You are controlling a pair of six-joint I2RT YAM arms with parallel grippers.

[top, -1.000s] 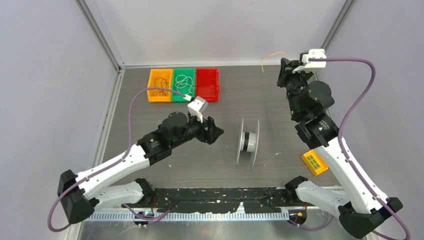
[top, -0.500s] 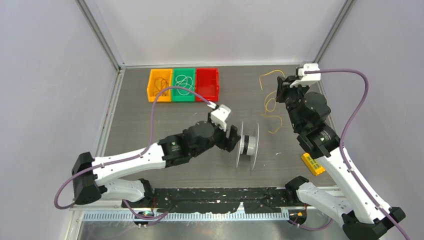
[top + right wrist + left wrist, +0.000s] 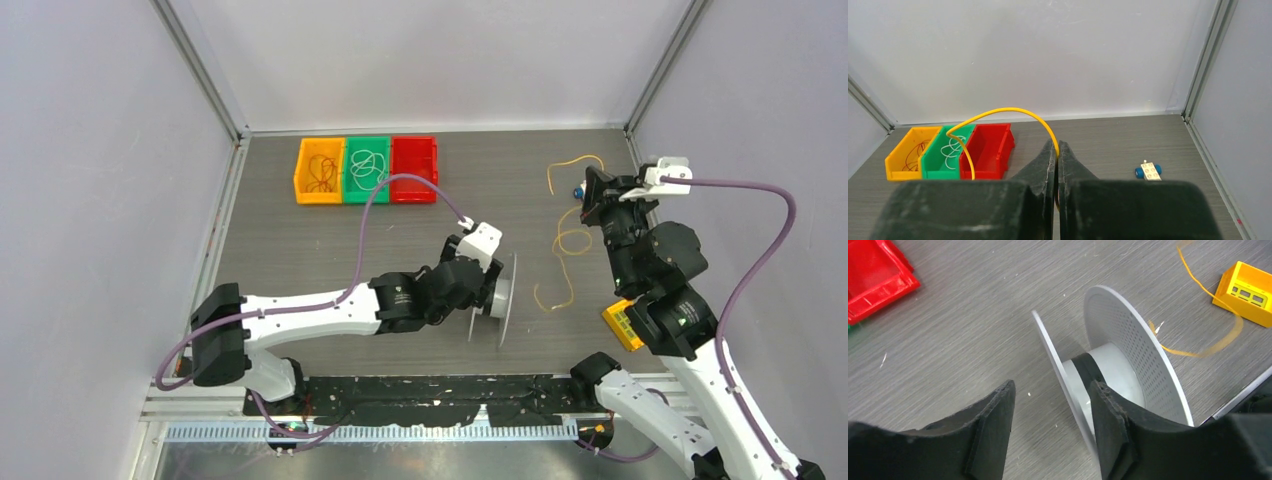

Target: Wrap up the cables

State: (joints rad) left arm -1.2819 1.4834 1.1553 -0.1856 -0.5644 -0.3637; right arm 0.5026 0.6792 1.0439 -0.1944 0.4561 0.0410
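Note:
The cable (image 3: pixel 572 158) is a thin yellow-orange wire lying in loose loops on the right part of the table. My right gripper (image 3: pixel 588 197) is shut on it. In the right wrist view the wire (image 3: pixel 998 111) arcs up and left out of the closed gripper (image 3: pixel 1057 146). A white spool (image 3: pixel 505 300) with perforated flanges and black tape on its hub stands on edge at mid table. My left gripper (image 3: pixel 492 288) is open at the spool (image 3: pixel 1128 340). Its jaws (image 3: pixel 1052 387) straddle the near flange. A stretch of the wire (image 3: pixel 1200 284) lies beyond the spool.
Orange (image 3: pixel 320 170), green (image 3: pixel 367 168) and red (image 3: pixel 414 168) bins stand in a row at the back left, two of them holding thin wires. A small yellow box (image 3: pixel 622 325) lies by the right arm. A small blue-wheeled block (image 3: pixel 1148 171) sits at the back right.
My left arm has swung right and brought its open gripper onto the spool. My right gripper has moved right and nearer with the cable, and more loops now lie on the table.

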